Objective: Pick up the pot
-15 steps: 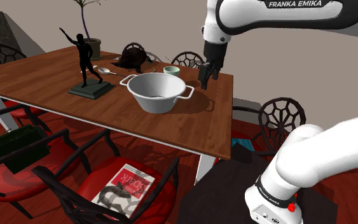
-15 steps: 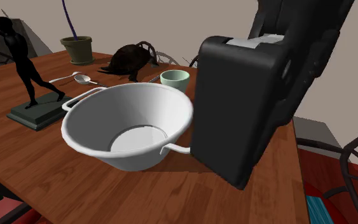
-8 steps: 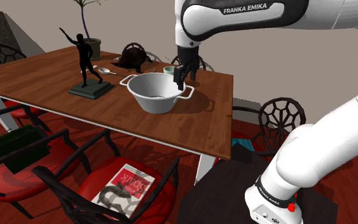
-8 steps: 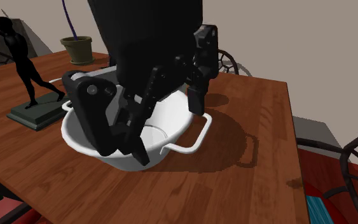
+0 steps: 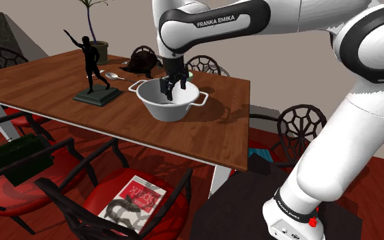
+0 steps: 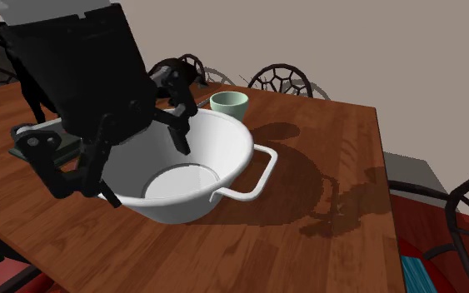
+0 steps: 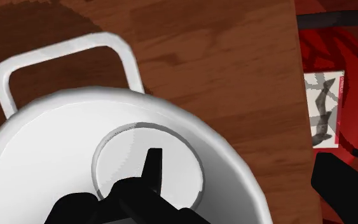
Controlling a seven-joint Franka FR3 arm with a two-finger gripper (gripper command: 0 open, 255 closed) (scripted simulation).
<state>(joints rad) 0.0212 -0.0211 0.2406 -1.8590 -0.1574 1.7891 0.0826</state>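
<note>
Where the pot (image 5: 170,102) stands: upright on the brown wooden counter (image 5: 40,82), toward its right end in the shoulder view; white, with a loop handle on each side.
Hand (image 6: 124,172): black, hanging over the pot's mouth, fingers spread apart and clasping nothing.
Fingers: one (image 6: 182,133) dips inside by the far rim, the other sits at the near left rim in the second exterior view; whether either touches cannot be told.
Small bowl (image 6: 229,103): pale green, just beyond the pot.
Statue (image 5: 89,63): black figure on a dark base, left of the pot in the shoulder view, apart from it.
Spoon (image 5: 115,76): on the counter's far side, near the statue.
Magazine (image 5: 134,199): lying on a red chair (image 5: 96,199) at the counter's near edge.
</note>
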